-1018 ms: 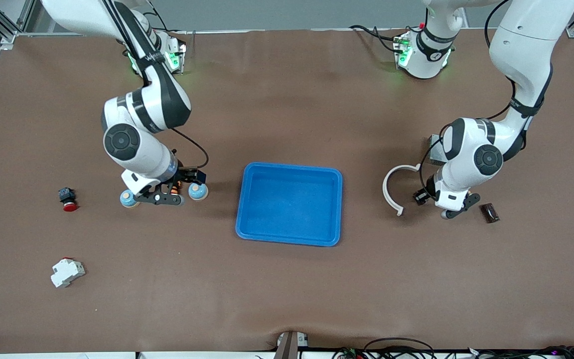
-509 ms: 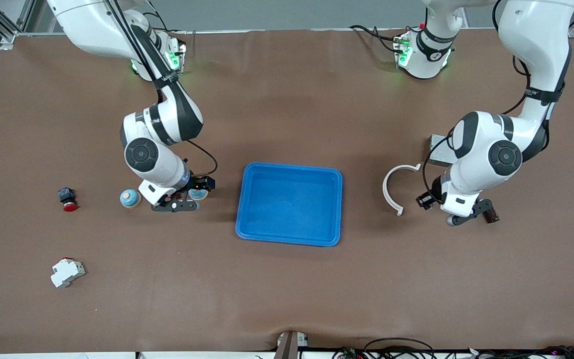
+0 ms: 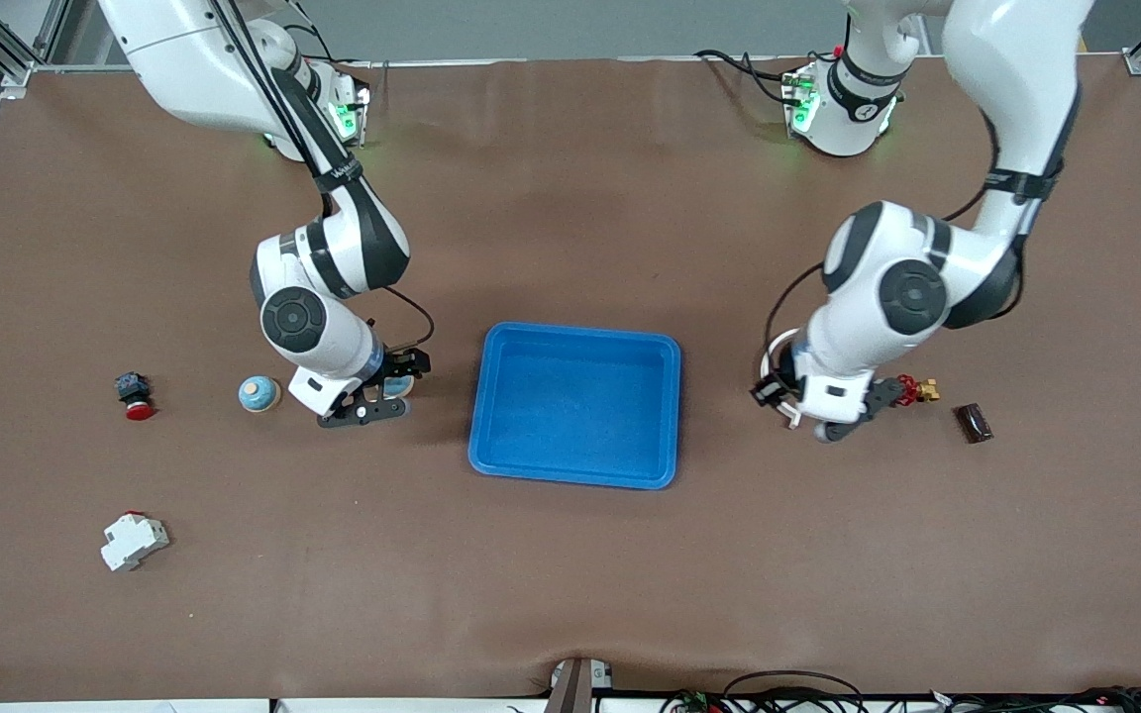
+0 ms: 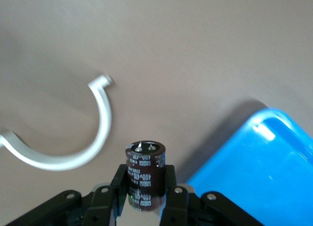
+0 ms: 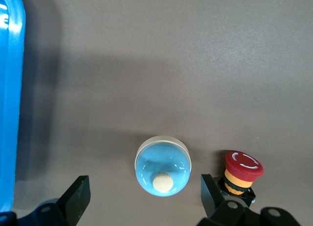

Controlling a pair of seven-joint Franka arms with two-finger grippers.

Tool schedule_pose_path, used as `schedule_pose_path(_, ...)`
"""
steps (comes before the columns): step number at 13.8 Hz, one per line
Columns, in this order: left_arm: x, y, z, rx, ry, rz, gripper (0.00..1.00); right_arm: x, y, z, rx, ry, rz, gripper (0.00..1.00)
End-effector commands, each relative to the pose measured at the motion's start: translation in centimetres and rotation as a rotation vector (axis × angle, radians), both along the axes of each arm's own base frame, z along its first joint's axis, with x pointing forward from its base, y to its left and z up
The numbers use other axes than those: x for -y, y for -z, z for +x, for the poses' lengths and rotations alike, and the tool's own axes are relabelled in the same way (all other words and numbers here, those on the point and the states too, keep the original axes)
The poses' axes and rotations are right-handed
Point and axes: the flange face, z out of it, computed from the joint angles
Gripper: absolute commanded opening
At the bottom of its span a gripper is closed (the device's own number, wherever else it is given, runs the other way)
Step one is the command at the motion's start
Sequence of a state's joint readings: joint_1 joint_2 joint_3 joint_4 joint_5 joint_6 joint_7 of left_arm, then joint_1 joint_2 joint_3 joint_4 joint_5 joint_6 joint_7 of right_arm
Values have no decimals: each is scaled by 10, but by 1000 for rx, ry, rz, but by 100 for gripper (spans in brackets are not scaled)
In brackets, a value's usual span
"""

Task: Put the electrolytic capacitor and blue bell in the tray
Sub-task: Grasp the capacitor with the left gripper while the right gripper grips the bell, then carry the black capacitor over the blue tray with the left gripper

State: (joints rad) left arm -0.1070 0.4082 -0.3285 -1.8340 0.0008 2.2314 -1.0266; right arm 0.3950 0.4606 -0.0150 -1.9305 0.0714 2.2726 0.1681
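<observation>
Hovering low over a blue bell point(image 5: 163, 171) near the tray point(image 3: 575, 475), toward the right arm's end of the table, the right gripper point(image 3: 364, 411) had its fingers spread wide on either side of the bell and had not yet gripped it. A red push button point(image 5: 242, 169) stood just beside the bell, so closing would call for care to catch the bell alone. A second bell point(image 3: 259, 394) sat apart. The tray lay empty, its raised rim the one edge to clear. Toward the left arm's end, the left gripper point(image 4: 144, 196) was clamped on the electrolytic capacitor point(image 4: 145, 167), held upright over a white curved clip point(image 4: 100, 133), with bare table between it and the tray.
</observation>
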Motion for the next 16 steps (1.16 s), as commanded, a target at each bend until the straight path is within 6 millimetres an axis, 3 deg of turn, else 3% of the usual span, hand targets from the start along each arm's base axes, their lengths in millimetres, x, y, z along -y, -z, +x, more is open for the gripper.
schedule_pose_path(1,43,-5,1,-7,-76,-15,0,4,5,4,5,-24,10,100)
schedule_pose_path(5,115,13,-10,-45,-184,-32,0,24,23,-1,14,-88,20,100)
schedule_pose_path(9,157,48,-36,-98,-227,-4,0,24,28,-6,4,-89,18,100)
schedule_pose_path(13,160,92,-48,-132,-270,68,0,20,38,-12,-9,-95,16,100)
schedule_pose_path(15,158,104,-49,-124,-283,101,0,21,46,-14,-20,-95,12,100)
schedule_pose_path(16,157,107,-49,-128,-286,103,45,20,49,-15,-25,-95,10,100)
